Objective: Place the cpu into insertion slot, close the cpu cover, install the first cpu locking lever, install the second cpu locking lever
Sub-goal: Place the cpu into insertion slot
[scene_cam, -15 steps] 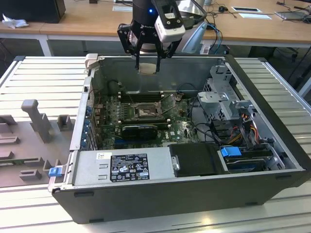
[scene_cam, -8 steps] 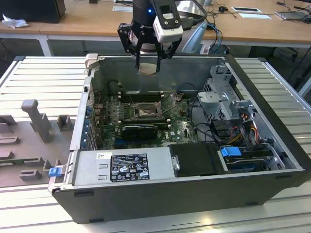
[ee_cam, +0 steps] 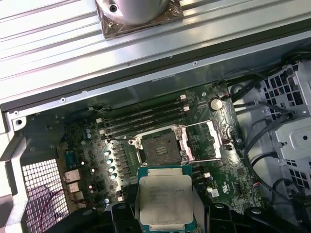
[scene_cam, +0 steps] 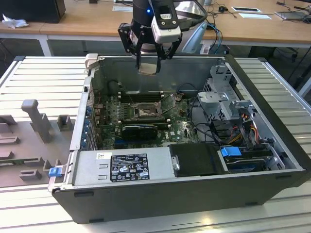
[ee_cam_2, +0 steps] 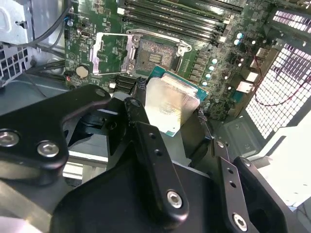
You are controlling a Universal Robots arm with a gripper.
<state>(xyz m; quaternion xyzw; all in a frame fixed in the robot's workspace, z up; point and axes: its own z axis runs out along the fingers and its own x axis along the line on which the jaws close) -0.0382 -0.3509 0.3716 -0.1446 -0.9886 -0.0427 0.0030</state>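
First wrist view: gripper point(ee_cam: 165, 217) clamps the cpu point(ee_cam: 164, 196) by its edges (flat, for seating) above the insertion slot point(ee_cam: 160, 148); cpu cover point(ee_cam: 203, 141) open

The exterior view is looking down from farther off at the whole open computer case point(scene_cam: 146, 194). Both wrist views are looking down closely onto the motherboard point(ee_cam_2: 97, 14) point(ee_cam: 228, 170), sharing the insertion slot point(ee_cam_2: 154, 52) point(ee_cam: 160, 147) and cpu point(ee_cam_2: 171, 108) point(ee_cam: 165, 199).

Beyond the ribbed metal desk point(scene_cam: 48, 77) stands a long wooden table point(scene_cam: 87, 22), carrying a black box point(scene_cam: 31, 9) and papers point(scene_cam: 255, 15).
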